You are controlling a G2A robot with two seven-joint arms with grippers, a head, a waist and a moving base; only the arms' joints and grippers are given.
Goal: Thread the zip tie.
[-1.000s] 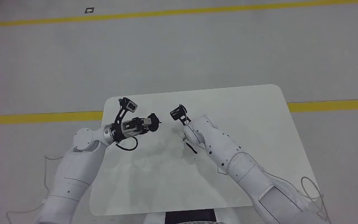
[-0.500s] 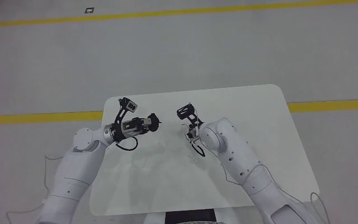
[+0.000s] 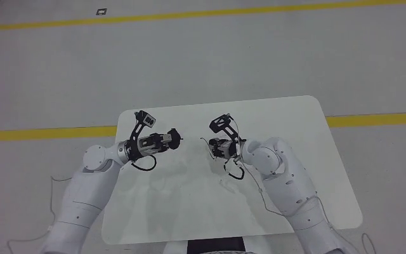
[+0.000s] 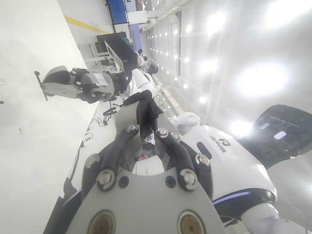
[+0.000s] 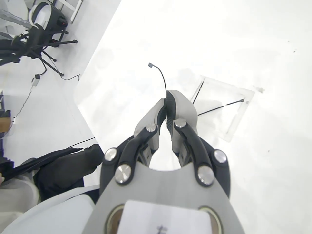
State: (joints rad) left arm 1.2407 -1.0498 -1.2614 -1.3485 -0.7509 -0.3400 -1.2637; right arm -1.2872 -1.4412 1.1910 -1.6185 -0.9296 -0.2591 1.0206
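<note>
Black thin plastic zip tie (image 5: 164, 81) pinched between the closed fingers of the right gripper (image 5: 167, 103). A short length rises clear of the fingertips, curving over and ending in its small square head. From the left wrist view the same tie reads as a thin dark line crossing the tips of the right gripper (image 4: 45, 87), sticking out on both sides. In the top view the right gripper (image 3: 212, 147) is held above the white rounded-corner table (image 3: 298, 127), near its middle and slightly toward 11 o'clock, pointing toward 9 o'clock. The left gripper (image 3: 177, 135) is held above the table toward 10 o'clock from the centre, pointing toward 3 o'clock, so the two face each other, near but apart. Fingers of the left gripper (image 4: 146, 108) are drawn together, dark pads meeting at the tips; cannot tell whether anything sits between them. A clear flat acrylic tray (image 5: 226, 120) lies on the table beyond the right gripper's fingers. Loose black zip ties (image 5: 220, 107) lie in it: one slantwise across it, head near a corner, and another along one edge. The tray is apart from the held tie.
</note>
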